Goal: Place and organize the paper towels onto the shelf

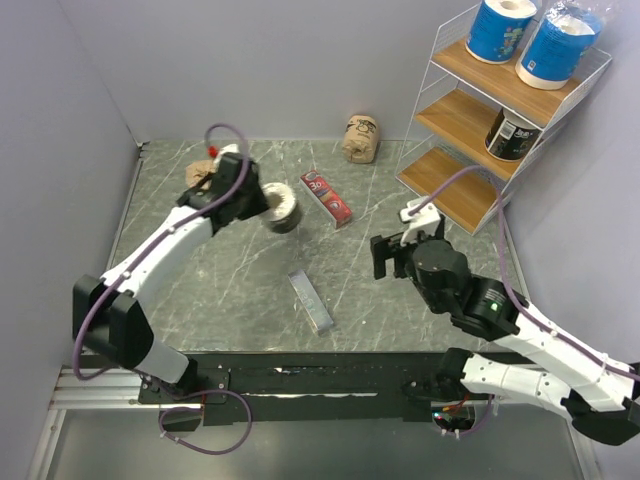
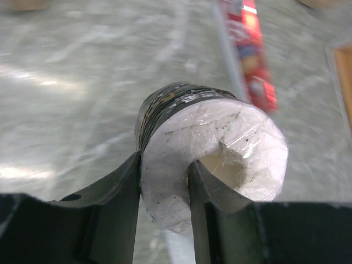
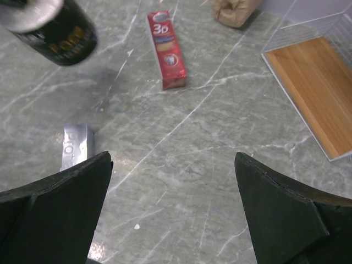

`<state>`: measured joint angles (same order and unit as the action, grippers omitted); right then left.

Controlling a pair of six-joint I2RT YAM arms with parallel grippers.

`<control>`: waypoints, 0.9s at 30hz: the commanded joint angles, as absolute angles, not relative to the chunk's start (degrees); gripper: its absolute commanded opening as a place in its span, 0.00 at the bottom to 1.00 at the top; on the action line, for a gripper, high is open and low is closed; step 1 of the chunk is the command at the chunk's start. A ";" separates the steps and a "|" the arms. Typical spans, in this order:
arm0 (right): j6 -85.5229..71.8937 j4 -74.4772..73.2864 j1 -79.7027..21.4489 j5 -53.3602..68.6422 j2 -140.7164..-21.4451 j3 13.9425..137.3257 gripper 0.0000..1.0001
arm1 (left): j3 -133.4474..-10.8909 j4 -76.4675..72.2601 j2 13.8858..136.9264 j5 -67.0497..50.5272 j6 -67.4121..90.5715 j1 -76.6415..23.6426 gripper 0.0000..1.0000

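My left gripper (image 1: 264, 206) is shut on a black-wrapped roll (image 1: 283, 212), held above the table left of centre. In the left wrist view one finger (image 2: 212, 192) sits inside the roll's (image 2: 220, 137) core and the other outside its wall. The roll also shows in the right wrist view (image 3: 55, 27). The shelf (image 1: 500, 120) stands at the back right, with two blue rolls (image 1: 500, 28) on its top tier and one black roll (image 1: 511, 134) on the middle tier. A tan roll (image 1: 360, 138) lies by the back wall. My right gripper (image 1: 385, 256) is open and empty (image 3: 173, 181).
A flat red packet (image 1: 327, 197) lies mid-table, also in the right wrist view (image 3: 166, 49). A grey bar (image 1: 311, 300) lies nearer the front (image 3: 76, 144). A brown object (image 1: 202, 172) is partly hidden behind the left arm. The shelf's bottom tier (image 3: 313, 93) holds nothing.
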<state>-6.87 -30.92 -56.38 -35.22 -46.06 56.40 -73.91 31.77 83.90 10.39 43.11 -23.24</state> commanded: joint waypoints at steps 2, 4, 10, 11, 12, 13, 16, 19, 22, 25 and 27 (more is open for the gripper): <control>-9.93 -30.06 -56.78 -42.45 -41.05 54.94 1.00 | -81.20 30.50 91.73 11.08 46.05 -33.82 0.34; -10.55 -29.36 -56.78 -44.02 -39.29 53.62 1.00 | -84.98 31.37 94.64 11.60 46.23 -38.66 0.34; -11.51 -28.92 -56.69 -46.93 -36.48 51.59 1.00 | -93.51 33.22 106.68 12.22 46.85 -47.98 0.36; -11.60 -28.83 -56.69 -47.11 -36.39 51.42 0.99 | -94.73 33.40 107.83 12.13 47.02 -49.03 0.37; -11.08 -28.65 -56.69 -47.28 -36.39 51.07 1.00 | -95.36 33.66 108.80 12.04 47.20 -49.39 0.37; -10.90 -28.57 -56.60 -47.46 -36.47 50.98 1.00 | -95.71 33.92 110.29 11.87 47.28 -49.57 0.37; -10.28 -28.65 -56.69 -47.99 -37.35 51.15 0.99 | -96.07 32.70 111.62 10.11 47.20 -49.92 0.44; -10.72 -28.74 -56.69 -48.43 -38.41 51.24 1.00 | -96.06 32.17 112.23 9.05 47.11 -49.92 0.62; -9.41 -26.37 -56.60 -48.34 -39.20 50.01 1.00 | -96.42 32.78 111.19 9.23 46.76 -49.92 0.75; -9.05 -25.75 -56.69 -46.15 -40.43 50.01 0.99 | -96.15 32.52 108.21 9.40 45.97 -49.31 0.88; -9.14 -25.31 -56.69 -42.74 -41.57 50.89 1.00 | -96.06 33.22 106.36 8.62 45.35 -47.47 0.94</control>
